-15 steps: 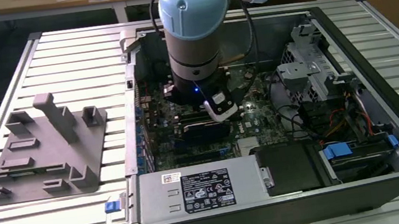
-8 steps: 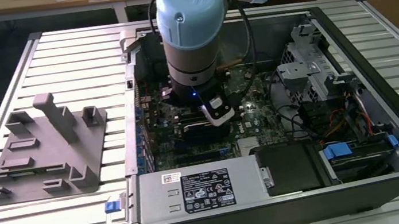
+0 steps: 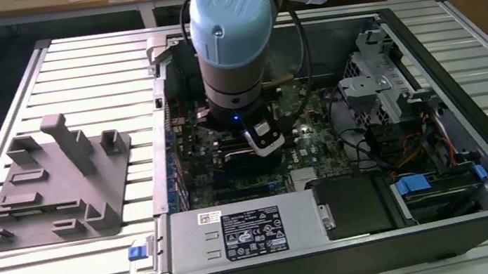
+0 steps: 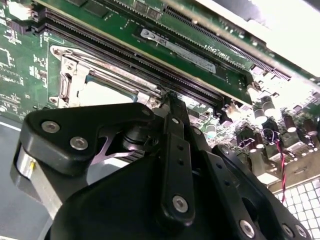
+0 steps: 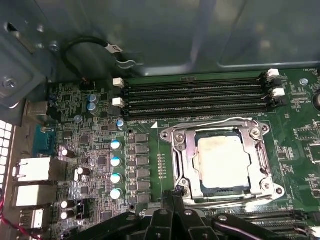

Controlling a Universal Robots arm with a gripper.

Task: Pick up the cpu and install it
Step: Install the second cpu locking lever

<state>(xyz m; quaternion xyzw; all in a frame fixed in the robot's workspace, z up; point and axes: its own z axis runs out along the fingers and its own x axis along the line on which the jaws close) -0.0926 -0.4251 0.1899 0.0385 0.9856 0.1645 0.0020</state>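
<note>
Fingers [image 4: 172,107] of the gripper [image 5: 172,197] look pressed together, with nothing between them, just above the green board [image 5: 150,100] inside the open computer case [image 3: 475,170]. One cpu [image 5: 223,159] lies flat in its metal socket frame [image 5: 182,162], just beyond the fingertips and apart from them. Four long memory slots [image 5: 195,95] run side by side past the socket. One grey plate [image 3: 48,191] sits on the slatted table [image 3: 75,74], well apart from the case.

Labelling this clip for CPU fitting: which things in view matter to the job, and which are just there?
Job:
cpu, seated in its socket frame
hand, close beside that socket

Just there:
memory slots
grey fixture plate
power supply
</note>
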